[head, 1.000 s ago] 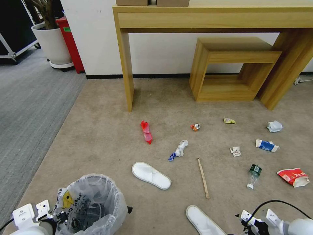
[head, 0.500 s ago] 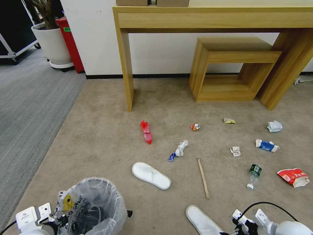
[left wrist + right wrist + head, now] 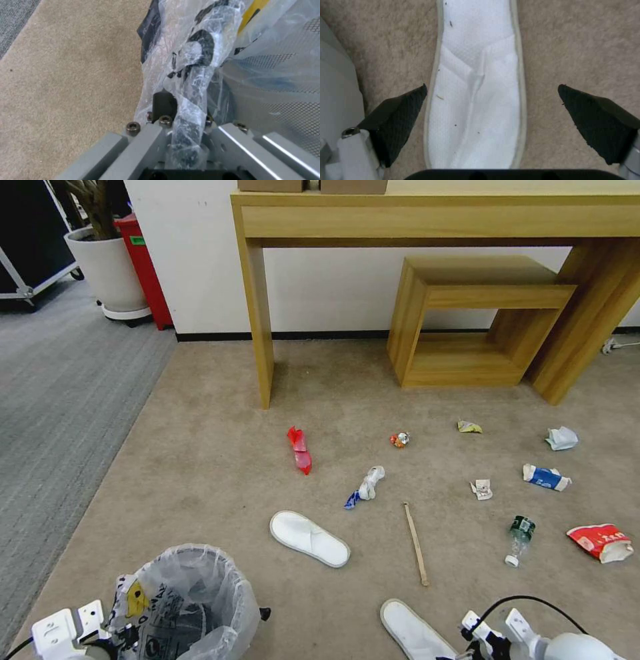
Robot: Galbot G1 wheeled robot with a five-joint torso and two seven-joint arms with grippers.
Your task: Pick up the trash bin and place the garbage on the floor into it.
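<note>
Our left hand [image 3: 181, 120] gripped the trash bin [image 3: 190, 607] at lower left, while our right hand [image 3: 491, 117], fingers wide, straddled the near slipper [image 3: 475, 87]; closing off-centre, we judged, could pinch carpet.

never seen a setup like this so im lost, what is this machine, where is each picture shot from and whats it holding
It is a wheeled robot with two arms, each ending in a grasping tool. The wide picture comes from a camera on its head, looking down at the beige carpet. The other two come from cameras on its wrists.

The left tool is shut on the trash bin, pinching its rim and the crinkled plastic liner, low on the robot's left.

The right tool is open, its two dark fingers either side of the near white slipper and holding nothing.

Scattered on the carpet: a second slipper, a wooden stick, a clear bottle, red wrappers and crumpled paper.
</note>
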